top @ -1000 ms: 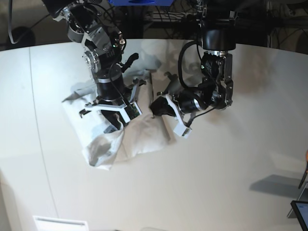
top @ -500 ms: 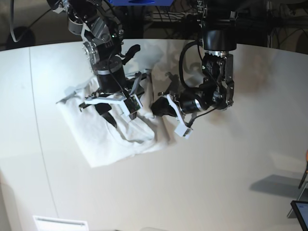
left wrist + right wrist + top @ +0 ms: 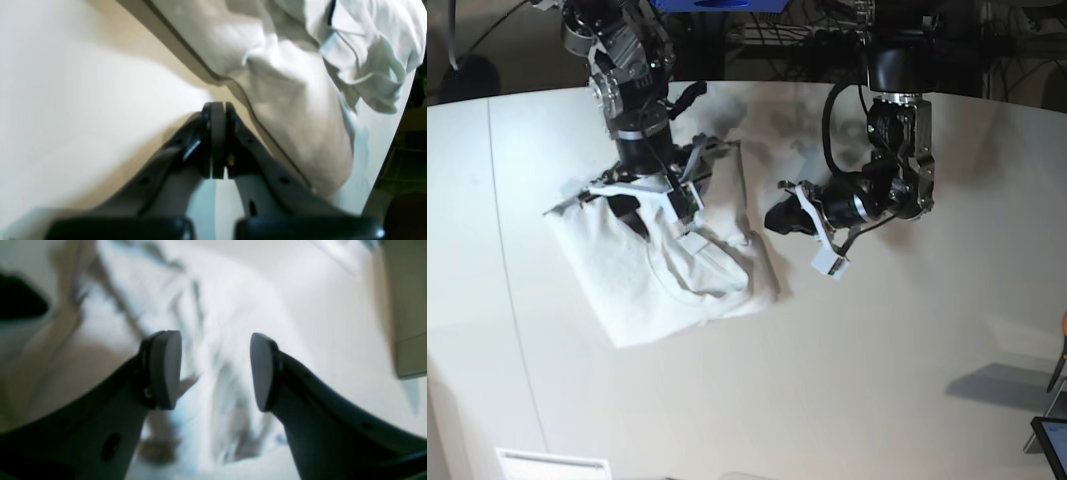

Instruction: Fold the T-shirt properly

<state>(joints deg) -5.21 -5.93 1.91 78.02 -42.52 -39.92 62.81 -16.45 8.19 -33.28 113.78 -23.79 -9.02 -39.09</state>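
Note:
The white T-shirt [image 3: 652, 275] lies folded over and wrinkled on the left half of the tabletop [image 3: 877, 350]. My right gripper [image 3: 645, 212] hovers over its upper part, open and holding nothing. In the right wrist view the right gripper [image 3: 215, 370] has its pads [image 3: 165, 370] spread wide above the blurred T-shirt [image 3: 213, 306]. My left gripper [image 3: 777, 218] hangs shut just right of the shirt's edge, holding nothing. In the left wrist view the left gripper [image 3: 215, 111] points at bare table, with the T-shirt [image 3: 293, 86] beside it.
The table's curved far edge [image 3: 987, 98] runs behind both arms, with dark equipment beyond it. A dark screen corner [image 3: 1053, 445] sits at the lower right and a white label [image 3: 552, 465] at the front left.
My right gripper opened, let go of the shirt and shifted slightly toward the back. The lifted fold dropped flat. My left arm drew away to the right, still shut.

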